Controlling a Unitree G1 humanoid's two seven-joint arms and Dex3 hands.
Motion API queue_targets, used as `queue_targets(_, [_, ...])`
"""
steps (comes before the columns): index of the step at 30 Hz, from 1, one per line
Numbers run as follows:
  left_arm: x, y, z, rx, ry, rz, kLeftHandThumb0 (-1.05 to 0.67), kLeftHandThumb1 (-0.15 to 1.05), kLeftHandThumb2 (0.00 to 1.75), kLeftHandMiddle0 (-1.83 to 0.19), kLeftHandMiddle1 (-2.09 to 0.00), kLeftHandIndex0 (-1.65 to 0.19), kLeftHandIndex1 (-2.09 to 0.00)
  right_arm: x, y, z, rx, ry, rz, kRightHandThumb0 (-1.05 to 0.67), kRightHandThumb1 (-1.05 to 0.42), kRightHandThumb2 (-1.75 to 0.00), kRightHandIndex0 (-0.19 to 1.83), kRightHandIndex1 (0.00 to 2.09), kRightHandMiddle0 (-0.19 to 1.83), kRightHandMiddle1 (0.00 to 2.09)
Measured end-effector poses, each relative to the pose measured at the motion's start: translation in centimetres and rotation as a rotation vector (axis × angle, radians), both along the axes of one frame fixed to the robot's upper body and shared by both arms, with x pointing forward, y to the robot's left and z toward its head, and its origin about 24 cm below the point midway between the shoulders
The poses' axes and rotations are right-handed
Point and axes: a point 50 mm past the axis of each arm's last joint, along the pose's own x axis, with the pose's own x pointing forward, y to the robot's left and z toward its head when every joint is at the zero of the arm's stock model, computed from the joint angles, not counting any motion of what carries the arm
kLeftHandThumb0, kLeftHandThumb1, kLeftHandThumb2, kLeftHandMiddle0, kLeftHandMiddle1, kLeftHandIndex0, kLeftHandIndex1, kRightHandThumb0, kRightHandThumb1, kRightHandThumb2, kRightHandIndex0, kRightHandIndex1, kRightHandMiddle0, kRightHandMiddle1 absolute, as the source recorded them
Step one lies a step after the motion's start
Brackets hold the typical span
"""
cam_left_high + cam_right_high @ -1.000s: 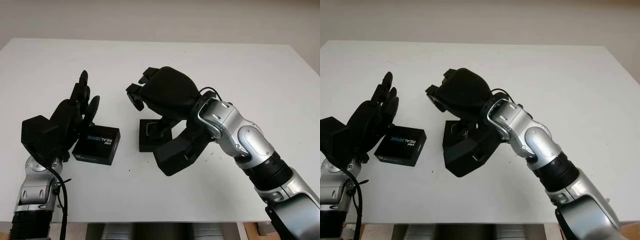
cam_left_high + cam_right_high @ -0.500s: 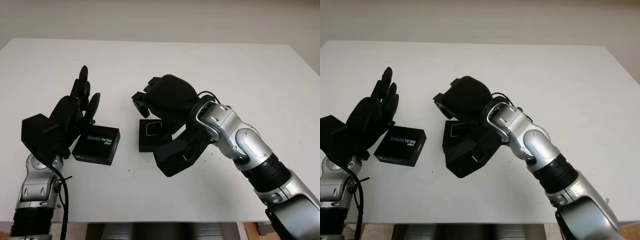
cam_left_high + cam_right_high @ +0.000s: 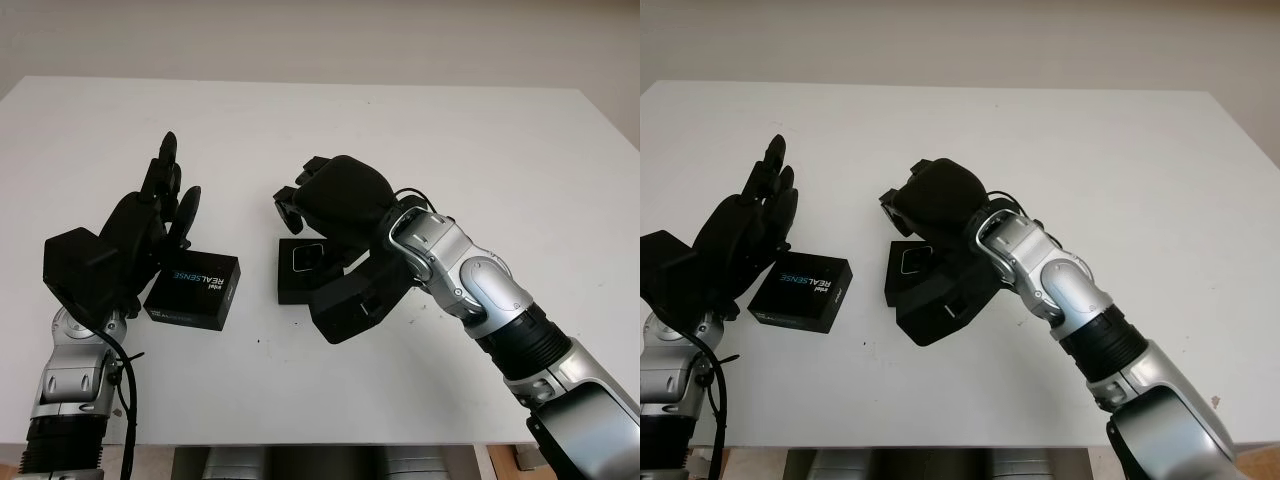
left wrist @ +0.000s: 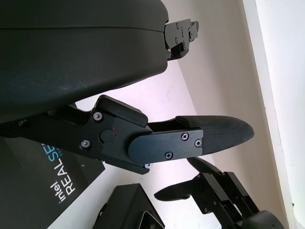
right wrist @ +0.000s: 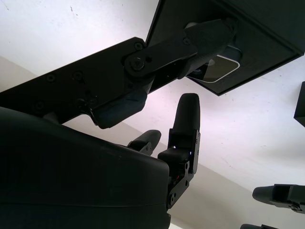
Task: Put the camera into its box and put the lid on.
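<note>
Camera (image 3: 304, 257): seated in the box base (image 3: 296, 284) at table centre, so packing looks done.
Lid (image 3: 195, 290): printed, flat on the table (image 3: 500, 150) at nine o'clock of the base, apart from it, awaiting pickup.
Right hand (image 3: 325, 195): over the base at its twelve o'clock edge, one fingertip (image 5: 214, 28) by the camera; holds nothing, open.
Left hand (image 3: 150, 225): raised at ten o'clock of the lid, open, gripping nothing.
</note>
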Motion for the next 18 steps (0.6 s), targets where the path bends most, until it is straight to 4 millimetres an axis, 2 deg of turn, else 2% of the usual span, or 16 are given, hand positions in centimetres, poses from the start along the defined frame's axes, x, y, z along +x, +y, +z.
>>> queue_targets(5, [0.00, 0.00, 0.01, -0.001, -0.001, 0.000, -0.85, 1.05, 0.54, 0.19, 0.00, 0.19, 0.00, 0.05, -0.02, -0.09, -0.001, 0.004, -0.002, -0.77, -0.90, -0.05, 0.35, 0.45, 0.43, 1.24])
queue_targets(7, [0.00, 0.00, 0.02, 0.000, -0.002, -0.001, -0.86, 1.05, 0.54, 0.19, 0.00, 0.19, 0.00, 0.05, 0.00, -0.09, 0.002, 0.004, -0.001, -0.79, -0.89, -0.05, 0.27, 0.70, 0.47, 1.26])
queue_targets(12, [0.00, -0.01, 0.02, -0.001, -0.002, -0.001, -0.86, 1.05, 0.54, 0.19, 0.00, 0.19, 0.00, 0.04, 0.02, -0.11, 0.002, 0.006, 0.000, -0.78, -0.91, -0.06, 0.12, 1.11, 0.46, 1.27])
queue_targets(15, [0.00, -0.01, 0.02, 0.000, -0.003, -0.001, -0.85, 1.05, 0.55, 0.19, 0.00, 0.19, 0.00, 0.03, 0.04, -0.13, 0.000, 0.005, 0.000, -0.73, -0.91, -0.06, 0.09, 1.31, 0.47, 1.24])
queue_targets(17, [0.00, 0.00, 0.01, -0.001, -0.003, -0.001, -0.85, 1.05, 0.55, 0.19, 0.00, 0.19, 0.00, 0.02, 0.07, -0.15, -0.003, -0.001, 0.001, -0.66, -0.92, -0.06, 0.08, 1.37, 0.49, 1.22])
queue_targets(18, [0.00, 0.00, 0.01, -0.001, -0.003, -0.001, -0.85, 1.05, 0.55, 0.19, 0.00, 0.19, 0.00, 0.00, 0.10, -0.17, -0.005, -0.002, 0.003, -0.70, -0.91, -0.05, 0.08, 1.38, 0.50, 1.22])
